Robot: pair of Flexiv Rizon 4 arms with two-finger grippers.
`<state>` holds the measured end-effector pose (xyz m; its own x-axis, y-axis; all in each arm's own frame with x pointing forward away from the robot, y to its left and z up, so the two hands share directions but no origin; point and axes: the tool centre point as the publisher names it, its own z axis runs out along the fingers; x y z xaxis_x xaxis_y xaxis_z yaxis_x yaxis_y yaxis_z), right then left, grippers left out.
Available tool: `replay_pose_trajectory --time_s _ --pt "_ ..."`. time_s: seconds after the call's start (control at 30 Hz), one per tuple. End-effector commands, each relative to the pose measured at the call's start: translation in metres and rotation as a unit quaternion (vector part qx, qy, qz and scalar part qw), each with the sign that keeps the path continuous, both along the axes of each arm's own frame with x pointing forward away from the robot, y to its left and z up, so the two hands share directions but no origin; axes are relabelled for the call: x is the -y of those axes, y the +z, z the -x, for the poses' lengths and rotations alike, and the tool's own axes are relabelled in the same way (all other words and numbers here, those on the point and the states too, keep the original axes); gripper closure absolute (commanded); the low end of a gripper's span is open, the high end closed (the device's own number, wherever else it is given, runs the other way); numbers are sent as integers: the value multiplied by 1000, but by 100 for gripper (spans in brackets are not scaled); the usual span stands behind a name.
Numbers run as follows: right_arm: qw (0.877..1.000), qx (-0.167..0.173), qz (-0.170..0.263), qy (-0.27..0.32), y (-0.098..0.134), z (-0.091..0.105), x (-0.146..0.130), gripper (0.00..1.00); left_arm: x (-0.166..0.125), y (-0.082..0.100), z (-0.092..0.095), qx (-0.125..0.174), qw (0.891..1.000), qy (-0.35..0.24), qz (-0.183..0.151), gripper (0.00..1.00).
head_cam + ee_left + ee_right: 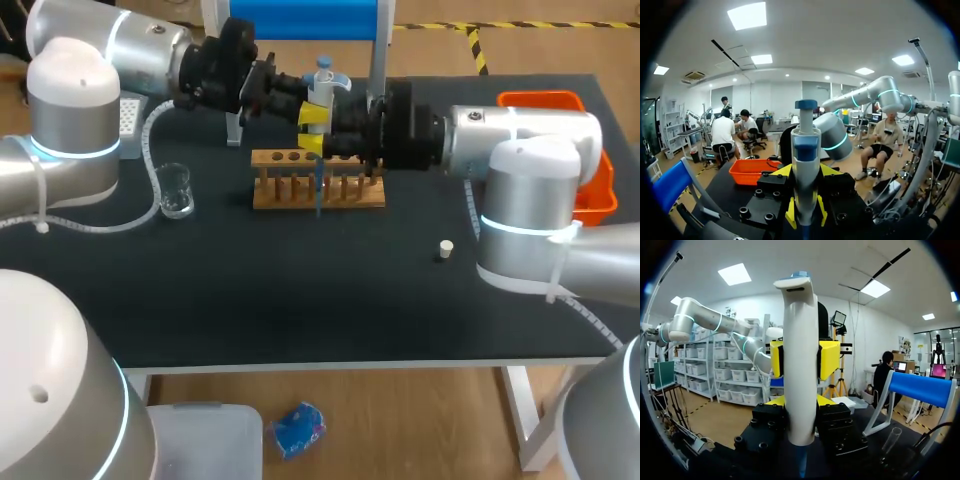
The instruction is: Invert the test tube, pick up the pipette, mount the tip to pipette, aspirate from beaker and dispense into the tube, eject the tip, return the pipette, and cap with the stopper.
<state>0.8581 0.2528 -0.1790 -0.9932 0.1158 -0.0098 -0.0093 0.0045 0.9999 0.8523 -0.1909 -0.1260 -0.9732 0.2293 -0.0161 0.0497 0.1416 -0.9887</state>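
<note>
From above, the black counter (300, 300) carries a wooden rack (290, 195) at its far middle. A clear beaker (175, 190) stands left of the rack, its contents unreadable. A small stopper (446, 248) lies to the near right, and an orange bin (540, 98) sits at the far right. The pipette (325, 80) stands upright over the rack, its blue tip (318, 190) reaching down in front of it. The left hand (313, 113) pinches the pipette higher up and the right hand (313, 146) lower. In the left wrist view, the left hand's yellow tips flank the pipette; in the right wrist view, the right hand's do.
</note>
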Motion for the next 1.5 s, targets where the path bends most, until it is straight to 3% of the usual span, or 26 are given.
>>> replay_pose_trajectory --time_s 0.03,0.3,0.33,0.37,0.77,1.03,1.3,1.5 --pt "1000 0 0 -6 -1 3 4 100 0 1 0 1 1000 0 1 100" --pt "1000 -3 0 -4 -1 3 5 100 0 1 0 1 1000 0 1 97" --pt "1000 -3 0 -3 -2 3 5 100 0 1 0 1 1000 0 1 53" --pt "1000 -4 0 0 -2 3 4 100 0 1 0 1 1000 0 1 0" --pt "999 -3 14 38 2 -6 19 100 0 1 0 1 1000 0 1 0" --pt "998 11 22 62 17 -24 77 100 0 1 0 1 1000 0 1 0" --pt "998 39 29 38 40 -46 161 100 0 1 0 1 1000 0 1 0" --pt "998 45 20 28 54 -49 209 100 0 1 0 1 1000 0 1 0"
